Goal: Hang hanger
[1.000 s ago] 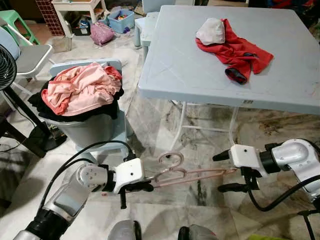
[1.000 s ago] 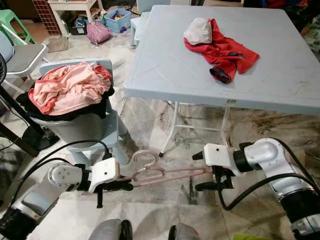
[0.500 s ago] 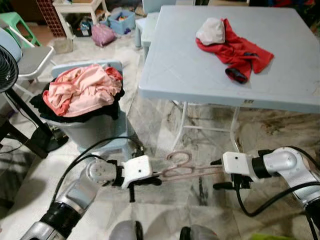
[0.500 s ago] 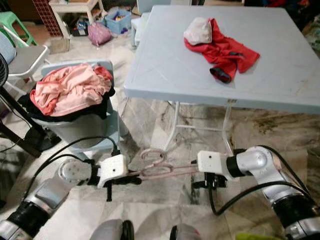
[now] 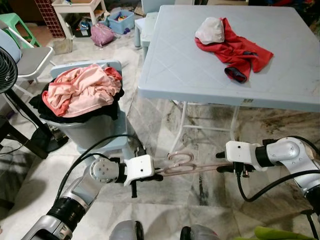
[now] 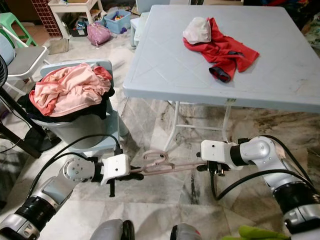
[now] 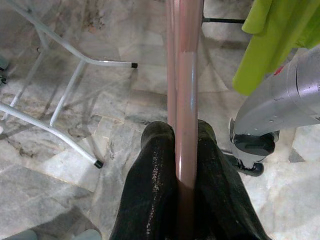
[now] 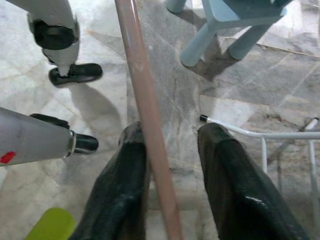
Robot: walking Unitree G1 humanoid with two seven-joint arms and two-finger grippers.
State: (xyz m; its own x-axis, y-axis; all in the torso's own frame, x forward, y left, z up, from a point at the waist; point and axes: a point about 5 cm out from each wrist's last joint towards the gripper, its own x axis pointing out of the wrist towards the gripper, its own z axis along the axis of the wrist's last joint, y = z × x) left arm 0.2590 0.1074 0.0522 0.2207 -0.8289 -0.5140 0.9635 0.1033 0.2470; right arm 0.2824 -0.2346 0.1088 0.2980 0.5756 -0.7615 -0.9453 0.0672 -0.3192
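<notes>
Left eye view: a slim pink plastic clothes hanger [image 5: 182, 165] is held level above the marbled stone floor [image 5: 165, 215], strung between the robot's two arms in front of a pale blue square plastic table [image 5: 200, 75]. The left gripper [image 5: 156, 176] clamps one end of the hanger, and the left wrist view shows its black fingers [image 7: 150, 195] pressed tight against both sides of the pink bar. The right gripper [image 5: 220, 162] meets the hanger's other end; in the right wrist view its fingers [image 8: 125, 190] stand apart, the pink bar lying against one of them with a clear gap to the other. The hanger's curled hook rises near the left gripper, in front of the table's white metal legs [image 5: 182, 122]. On the tabletop lies a crumpled red garment [image 5: 237, 50] with a white cloth [image 5: 210, 31] resting on its far end. To the robot's left, a grey plastic laundry basket [image 5: 87, 131] heaped with pink clothes [image 5: 80, 87] over dark fabric sits on a light blue plastic chair [image 5: 112, 145]. Beyond it stand a black floor fan [image 5: 7, 67] and a grey folding chair [image 5: 30, 57].
</notes>
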